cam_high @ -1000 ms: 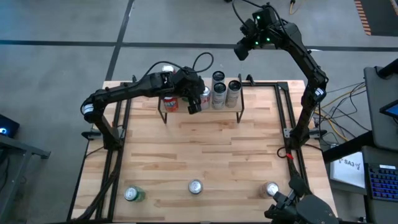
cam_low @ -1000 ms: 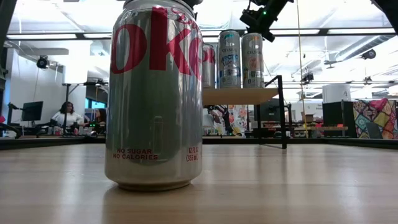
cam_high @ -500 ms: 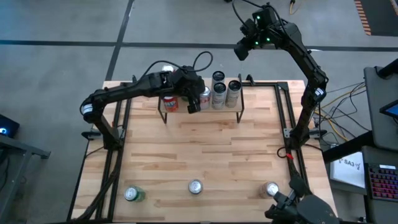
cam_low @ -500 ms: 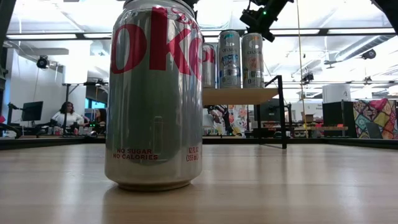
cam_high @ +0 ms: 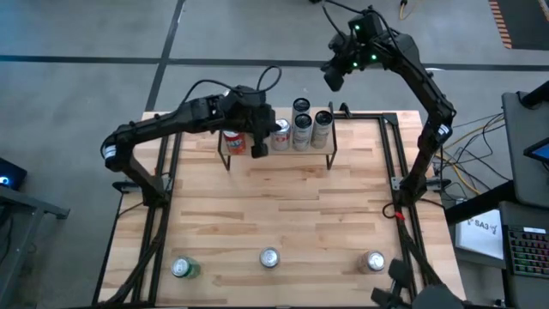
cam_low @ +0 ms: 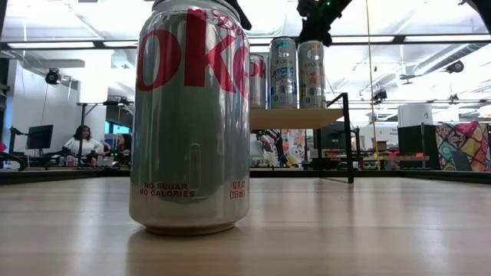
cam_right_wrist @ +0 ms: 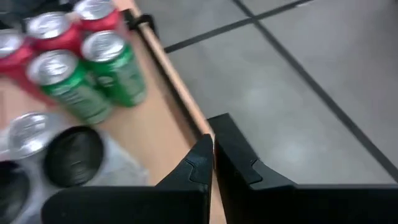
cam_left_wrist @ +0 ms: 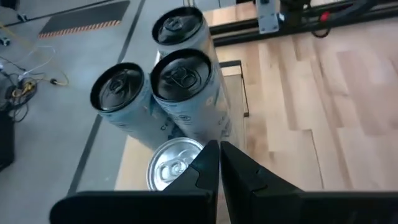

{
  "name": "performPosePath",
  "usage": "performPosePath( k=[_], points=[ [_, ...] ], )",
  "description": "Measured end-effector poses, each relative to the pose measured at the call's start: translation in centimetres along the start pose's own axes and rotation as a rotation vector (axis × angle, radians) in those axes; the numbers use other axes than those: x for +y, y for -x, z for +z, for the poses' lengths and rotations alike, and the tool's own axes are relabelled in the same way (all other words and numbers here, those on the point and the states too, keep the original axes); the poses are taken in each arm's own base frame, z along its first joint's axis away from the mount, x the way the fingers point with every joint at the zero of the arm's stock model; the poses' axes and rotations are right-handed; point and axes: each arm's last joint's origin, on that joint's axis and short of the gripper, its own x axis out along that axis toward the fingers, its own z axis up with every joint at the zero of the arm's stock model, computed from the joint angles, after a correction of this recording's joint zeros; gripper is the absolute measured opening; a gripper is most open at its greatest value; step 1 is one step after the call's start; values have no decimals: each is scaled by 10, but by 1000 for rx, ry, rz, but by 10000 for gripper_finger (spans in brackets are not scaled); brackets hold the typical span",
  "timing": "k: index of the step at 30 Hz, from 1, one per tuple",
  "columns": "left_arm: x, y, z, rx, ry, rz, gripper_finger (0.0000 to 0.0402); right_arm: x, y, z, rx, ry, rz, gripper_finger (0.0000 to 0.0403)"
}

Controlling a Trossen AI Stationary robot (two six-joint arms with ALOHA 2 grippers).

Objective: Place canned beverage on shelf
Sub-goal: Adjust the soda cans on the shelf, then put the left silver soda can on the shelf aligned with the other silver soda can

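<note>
Overhead, the left gripper (cam_high: 260,148), fingers pressed together, hovers beside the shelf's (cam_high: 319,148) cans (cam_high: 299,125).

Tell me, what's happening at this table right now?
A two-armed robot is stocking cans onto the shelf. The left gripper is shut and empty above the shelf's cans. The right gripper, also shut, hangs beyond the table's far edge. Three cans wait along the near edge.

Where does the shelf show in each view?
High: shelf at the far middle of the table.
Low: right of the big can, raised on black legs.
Left wrist: pale board under the cans.
Right wrist: board under the cans.
Shared landmark: the tall cans standing on it.
</note>
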Motion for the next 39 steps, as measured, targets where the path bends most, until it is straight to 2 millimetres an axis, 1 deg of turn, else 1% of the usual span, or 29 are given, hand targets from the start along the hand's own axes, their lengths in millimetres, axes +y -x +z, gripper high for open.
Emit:
performPosePath(
  k=[2, 5, 8, 13, 16, 23, 29, 32, 34, 39],
  points=[
    [0, 5, 1, -22, 14, -1, 0, 8, 1, 1, 3, 11, 23, 9],
    [-1, 15, 2, -102, 35, -41, 0, 20, 4, 2, 0, 39, 49, 9],
    [-4, 25, -4, -174, 34, -57, 0, 33, 12, 5, -20, 61, 68, 9],
    [-11, 43, -27, -272, 68, -29, 0, 56, 36, 8, -78, 106, 97, 9],
    [-20, 52, -42, -335, 88, -25, 0, 72, 48, 10, -111, 140, 130, 9],
    [-41, 69, -70, -478, 129, -45, 0, 119, 62, 9, -137, 223, 255, 9],
    [-59, 81, -88, -571, 155, -89, 0, 164, 71, -5, -110, 300, 399, 9],
    [-65, 88, -93, -638, 157, -105, 0, 187, 78, -14, -140, 333, 467, 9],
    [-68, 92, -94, -676, 155, -111, 0, 201, 83, -23, -165, 349, 459, 9],
    [-70, 96, -98, -722, 171, -116, 0, 227, 91, -54, -190, 376, 347, 9]
  ],
)
